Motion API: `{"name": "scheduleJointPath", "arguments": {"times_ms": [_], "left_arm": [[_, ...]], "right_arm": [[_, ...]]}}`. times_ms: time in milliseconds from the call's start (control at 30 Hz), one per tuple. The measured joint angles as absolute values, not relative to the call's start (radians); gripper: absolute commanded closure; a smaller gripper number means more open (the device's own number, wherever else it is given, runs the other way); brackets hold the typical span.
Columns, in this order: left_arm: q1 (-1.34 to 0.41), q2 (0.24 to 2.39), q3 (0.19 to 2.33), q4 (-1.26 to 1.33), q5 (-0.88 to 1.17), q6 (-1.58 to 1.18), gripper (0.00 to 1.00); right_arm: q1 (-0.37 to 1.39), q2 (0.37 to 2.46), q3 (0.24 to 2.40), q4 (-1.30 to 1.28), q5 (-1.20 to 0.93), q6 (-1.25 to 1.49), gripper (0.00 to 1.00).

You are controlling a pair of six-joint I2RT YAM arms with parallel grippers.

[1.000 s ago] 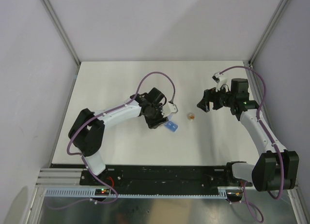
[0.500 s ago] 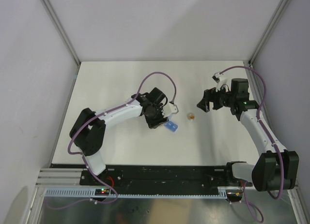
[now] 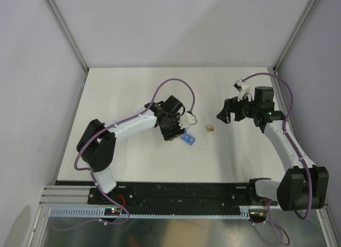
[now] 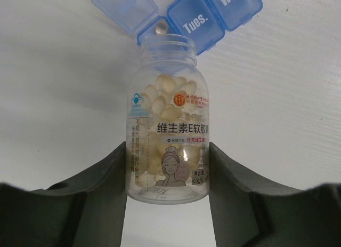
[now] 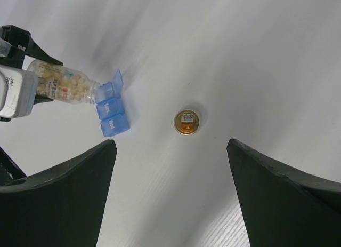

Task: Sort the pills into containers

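My left gripper (image 4: 168,151) is shut on a clear bottle (image 4: 168,119) full of pale yellow softgel pills. The bottle is uncapped and its mouth lies over the light-blue pill box (image 4: 202,20). The box's first compartment stands open with its lid (image 4: 123,7) flipped back, and one pill (image 4: 161,27) lies in it. The "Tues." and "Wed." compartments are closed. In the top view the left gripper (image 3: 180,132) is just left of the box (image 3: 189,140). My right gripper (image 3: 222,116) is open and empty, held above the table to the right; the right wrist view shows the box (image 5: 111,111) and the bottle (image 5: 64,87).
A round golden-orange bottle cap (image 3: 211,128) lies on the white table between the two grippers, also seen in the right wrist view (image 5: 186,122). Grey walls and metal rails enclose the table (image 3: 133,87).
The left wrist has shifted very slightly with the bottle. The right arm, the box and the cap have not moved.
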State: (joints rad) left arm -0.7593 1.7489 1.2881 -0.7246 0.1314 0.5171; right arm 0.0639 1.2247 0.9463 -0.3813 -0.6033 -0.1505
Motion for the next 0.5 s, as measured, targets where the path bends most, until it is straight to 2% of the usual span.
{"name": "scheduleJointPath", "arguments": {"times_ms": [500], "left_arm": [[-0.765, 1.768, 1.300, -0.742, 0.110, 0.526, 1.00]], "right_arm": [[0.061, 1.225, 0.946, -0.384, -0.611, -0.150, 0.08]]}}
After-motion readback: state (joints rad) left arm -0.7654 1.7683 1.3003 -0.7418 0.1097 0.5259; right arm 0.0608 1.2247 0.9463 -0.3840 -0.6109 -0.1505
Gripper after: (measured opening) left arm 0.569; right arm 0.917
